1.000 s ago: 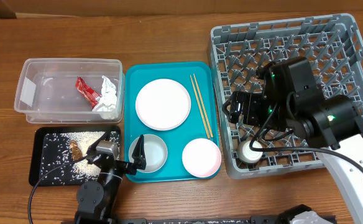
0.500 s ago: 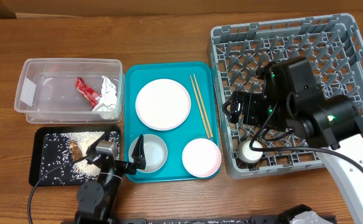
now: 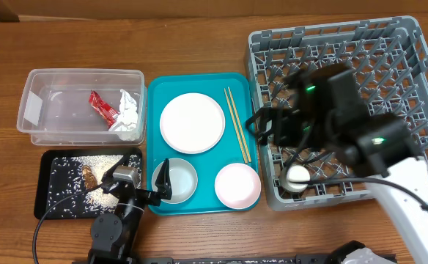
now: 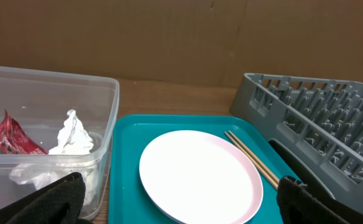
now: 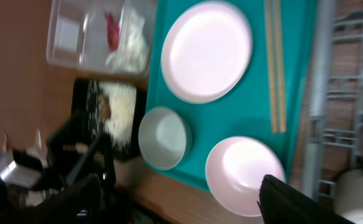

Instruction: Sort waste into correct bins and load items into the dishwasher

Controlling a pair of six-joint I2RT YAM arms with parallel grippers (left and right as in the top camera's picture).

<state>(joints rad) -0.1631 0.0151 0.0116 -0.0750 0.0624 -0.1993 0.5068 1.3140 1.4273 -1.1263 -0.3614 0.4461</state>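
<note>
The clear tub [image 3: 82, 103] holds the red wrapper [image 3: 103, 106] and white tissue [image 3: 128, 110]. Rice grains and a brown lump [image 3: 89, 176] lie in the black tray [image 3: 53, 209]. On the teal tray [image 3: 154, 92] are the white plate [image 3: 192, 123], chopsticks [image 3: 237, 128] and two bowls [image 3: 181, 182] [image 3: 237, 185]. A white cup [image 3: 298, 176] stands in the grey rack [image 3: 346, 44]. My right gripper [image 3: 262, 126] is blurred at the rack's left edge, open and empty [image 5: 188, 205]. My left gripper [image 4: 181, 214] is open near the front edge, facing the plate [image 4: 197, 174].
The right arm's body covers the middle of the rack. In the left wrist view the tub [image 4: 101, 118] is to the left and the rack wall [image 4: 318, 118] to the right. Bare wooden table [image 3: 199, 44] lies behind the trays.
My right arm has swung left from over the rack toward the teal tray, leaving the cup in the rack. My left arm has not moved.
</note>
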